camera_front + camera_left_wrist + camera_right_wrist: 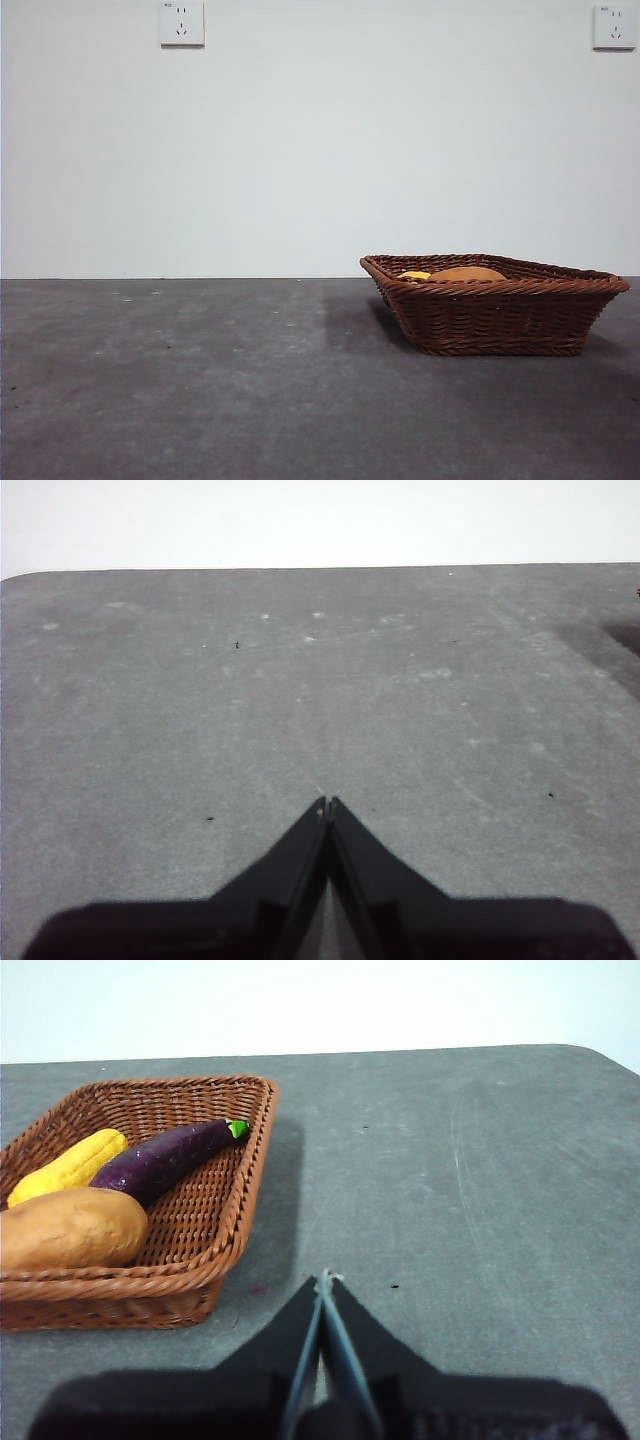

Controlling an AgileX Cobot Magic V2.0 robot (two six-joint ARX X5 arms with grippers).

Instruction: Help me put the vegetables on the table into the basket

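Note:
The brown wicker basket [495, 310] [215, 1230] stands on the dark grey table [200, 380] at the right of the front view. Inside it lie the tan potato [70, 1228] [468, 273], the purple eggplant [170, 1155] with its green stem, and the yellow bumpy vegetable [68, 1165] [414, 275]. My right gripper [324, 1278] is shut and empty, hovering over bare table beside the basket. Over bare table away from the basket, my left gripper [327, 803] is shut with nothing in it. Neither arm shows in the front view.
A white wall with two power sockets [182, 23] [614, 26] rises behind the table. The table's far edge and a rounded corner [30, 575] show in the left wrist view.

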